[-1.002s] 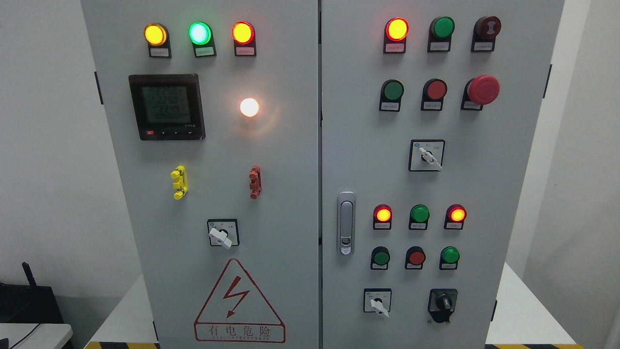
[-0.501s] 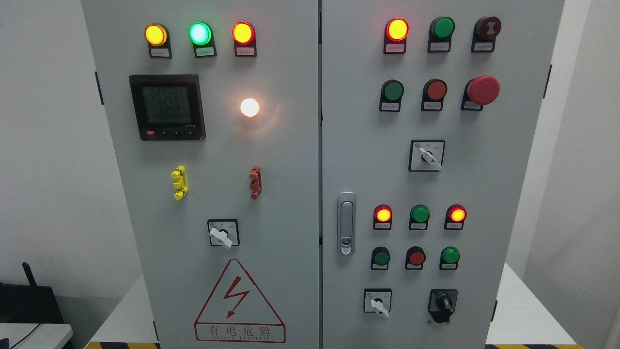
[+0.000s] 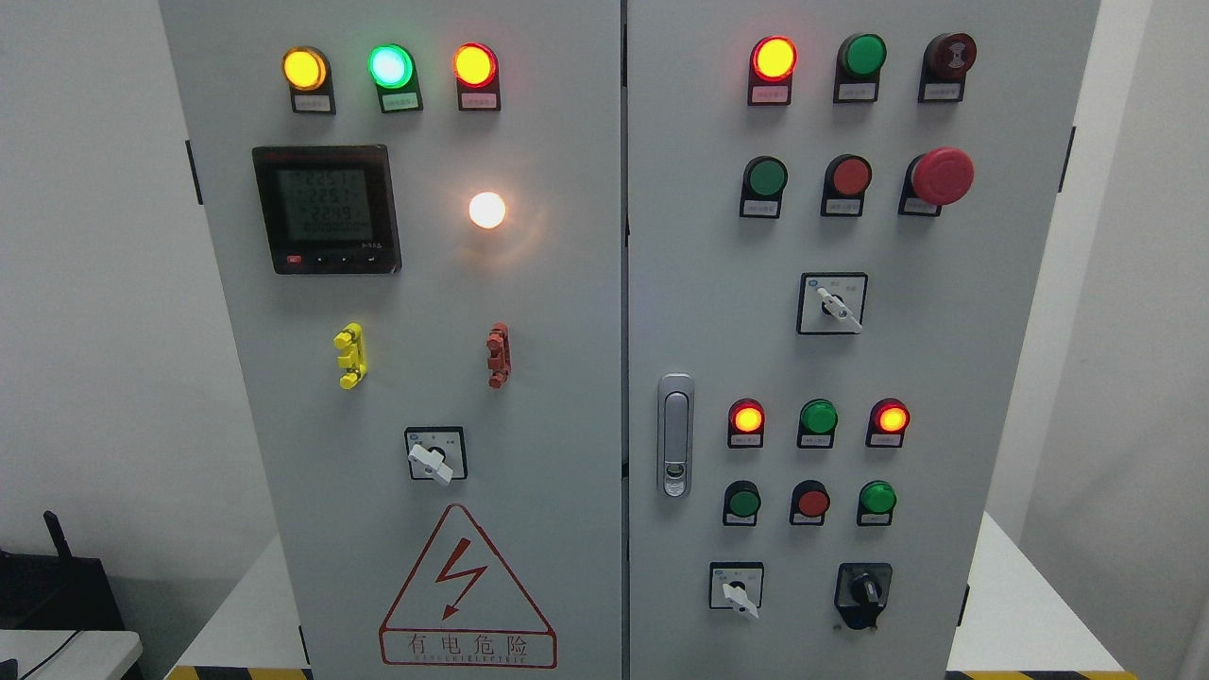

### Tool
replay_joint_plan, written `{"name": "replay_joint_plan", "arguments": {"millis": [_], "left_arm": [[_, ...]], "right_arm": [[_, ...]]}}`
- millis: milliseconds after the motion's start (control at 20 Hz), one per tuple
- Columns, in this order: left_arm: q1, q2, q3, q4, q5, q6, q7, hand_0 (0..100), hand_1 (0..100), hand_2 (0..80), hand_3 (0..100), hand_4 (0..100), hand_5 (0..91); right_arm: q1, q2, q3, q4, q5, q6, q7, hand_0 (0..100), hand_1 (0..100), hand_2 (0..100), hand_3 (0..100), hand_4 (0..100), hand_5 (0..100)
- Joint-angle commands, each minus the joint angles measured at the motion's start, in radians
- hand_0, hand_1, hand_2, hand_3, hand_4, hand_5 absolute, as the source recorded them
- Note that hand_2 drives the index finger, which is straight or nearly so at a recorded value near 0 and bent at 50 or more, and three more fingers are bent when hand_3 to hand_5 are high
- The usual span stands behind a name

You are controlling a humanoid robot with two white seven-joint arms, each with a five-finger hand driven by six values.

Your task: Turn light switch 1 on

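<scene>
A grey electrical cabinet [image 3: 567,312] with two doors fills the head view. The right door carries a row of three push buttons: green [image 3: 766,177], red [image 3: 851,176] and a red mushroom button [image 3: 941,176]. Above them a red lamp [image 3: 774,58] is lit, next to an unlit green lamp [image 3: 863,55]. Lower down are lamps, red lit [image 3: 746,417], green unlit [image 3: 818,416], red lit [image 3: 892,417], and buttons green [image 3: 743,501], red [image 3: 811,501], green [image 3: 877,498]. I cannot read the labels, so I cannot tell which is light switch 1. Neither hand is in view.
The left door has three lit lamps [image 3: 389,65], a meter [image 3: 326,209], a glowing white lamp [image 3: 486,210], yellow [image 3: 349,355] and red [image 3: 497,354] clips, and a rotary switch [image 3: 434,455]. The right door has a handle [image 3: 674,435] and rotary switches [image 3: 831,303], [image 3: 737,587], [image 3: 862,592].
None, apart from the meter digits flickering.
</scene>
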Motion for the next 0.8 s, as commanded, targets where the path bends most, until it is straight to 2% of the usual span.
{"name": "replay_joint_plan", "arguments": {"millis": [0,150,351,451,601,752], "left_arm": [[-0.009,0.049,-0.190,0.492,-0.031,0.046,-0.001,36,7,0.0,0,6,9.4],[-0.015,0.047,-0.344,0.503,-0.022,0.136,-0.003,36,8,0.0,0,4,8.3],[-0.064,0.038,-0.410,0.553,-0.031,0.188,-0.006,38,9,0.0,0,2,5.7],[-0.087,0.038,-0.493,0.567,-0.028,0.218,0.002,39,9,0.0,0,0,4.6],[-0.110,0.035,-0.518,0.561,-0.026,0.271,0.025,39,9,0.0,0,0,3.8],[-0.115,0.026,-0.519,0.560,-0.028,0.285,0.053,38,10,0.0,0,0,3.4]], "right_arm": [[0.000,0.000,0.020,0.000,-0.026,0.001,0.001,12,39,0,0,0,0],[0.000,0.000,0.020,0.000,-0.026,0.001,0.001,12,39,0,0,0,0],[0.000,0.000,0.020,0.000,-0.026,0.001,0.001,12,39,0,0,0,0],[0.000,0.000,0.020,0.000,-0.026,0.001,0.001,12,39,0,0,0,0],[0.000,0.000,0.020,0.000,-0.026,0.001,0.001,12,39,0,0,0,0],[0.000,0.000,0.020,0.000,-0.026,0.001,0.001,12,39,0,0,0,0]]}}
